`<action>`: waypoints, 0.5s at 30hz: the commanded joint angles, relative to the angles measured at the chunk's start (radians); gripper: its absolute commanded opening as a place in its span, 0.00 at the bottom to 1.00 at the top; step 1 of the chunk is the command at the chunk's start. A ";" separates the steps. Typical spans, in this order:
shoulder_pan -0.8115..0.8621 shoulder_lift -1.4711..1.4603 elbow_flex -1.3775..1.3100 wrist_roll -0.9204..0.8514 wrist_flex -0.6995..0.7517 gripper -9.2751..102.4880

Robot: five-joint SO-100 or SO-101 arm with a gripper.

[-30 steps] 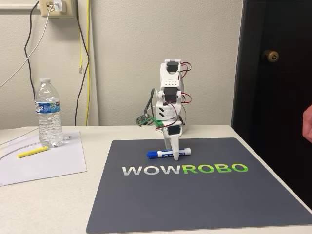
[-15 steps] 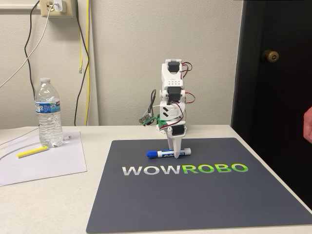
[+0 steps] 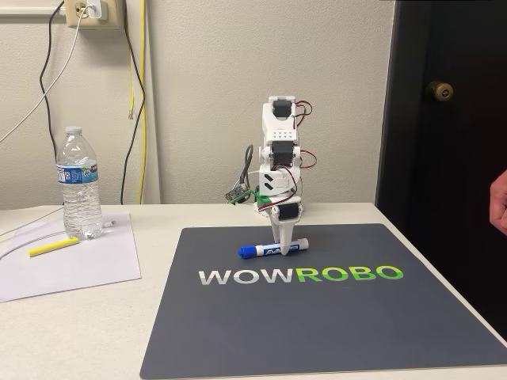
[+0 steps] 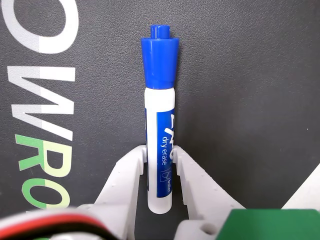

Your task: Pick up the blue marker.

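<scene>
Your claw [image 4: 161,165] is clamped around the blue marker [image 4: 160,125] on the mat [image 3: 317,317]; next, lift it straight up.

A pale wall [image 3: 214,87] with an outlet [image 3: 93,13] and hanging cables [image 3: 136,103] is seen beside a dark door [image 3: 444,119].

Mat [image 3: 333,317] reads "WOWROBO"; blue marker [image 4: 161,150] "dry erase".

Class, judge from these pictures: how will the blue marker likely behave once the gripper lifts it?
The blue marker looks stiff and light. Its round, smooth barrel could roll on the mat or slip. The gripper holds it near the tail end, so the cap end may dip.
</scene>
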 commanded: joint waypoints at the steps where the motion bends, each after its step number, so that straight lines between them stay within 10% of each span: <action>1: 0.008 0.006 -0.006 0.003 -0.006 0.14; 15: -0.029 0.181 0.003 0.094 -0.009 0.11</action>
